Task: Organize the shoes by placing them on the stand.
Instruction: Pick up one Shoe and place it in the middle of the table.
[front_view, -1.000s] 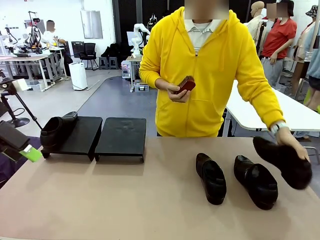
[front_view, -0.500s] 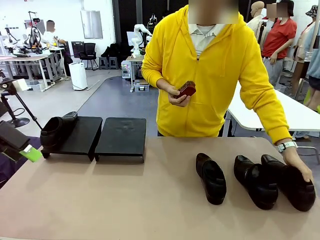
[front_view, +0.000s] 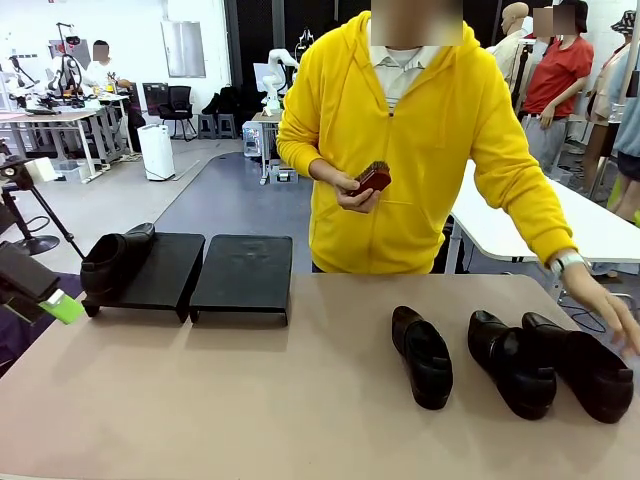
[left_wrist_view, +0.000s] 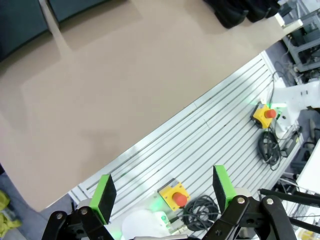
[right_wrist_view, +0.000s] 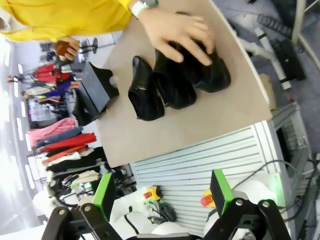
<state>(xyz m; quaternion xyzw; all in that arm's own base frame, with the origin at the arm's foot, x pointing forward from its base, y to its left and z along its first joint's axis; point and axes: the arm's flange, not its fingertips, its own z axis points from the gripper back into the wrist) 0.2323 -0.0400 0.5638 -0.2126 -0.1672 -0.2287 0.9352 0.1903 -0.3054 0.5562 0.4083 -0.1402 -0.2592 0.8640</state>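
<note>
front view: one black loafer (front_view: 115, 262) is sitting on the stand (front_view: 245, 270), on the tray just beside the left end effector (front_view: 60, 305), which is hanging off the surface's (front_view: 250, 400) edge. three more loafers (front_view: 422, 355) are lying in a row, well apart from that end effector. the person's hand (front_view: 618, 318) is hovering near the outermost one, and the person's other hand (front_view: 352, 190) is holding a small brush (front_view: 373, 177).

left wrist view: the left end effector is released, its fingers spread wide with nothing between them, and the surface is lying ahead.

right wrist view: the right end effector (right_wrist_view: 162, 192) is likewise released and empty, well back from the three loafers ahead. the person's hand is spreading over the two farthest from the stand.

the task looks to be one loafer in, with the next pickup pending. the next move probably calls for the hand to clear. then the right end effector would be closing across the nearest loafer's sides and carrying it to a free tray slot.
</note>
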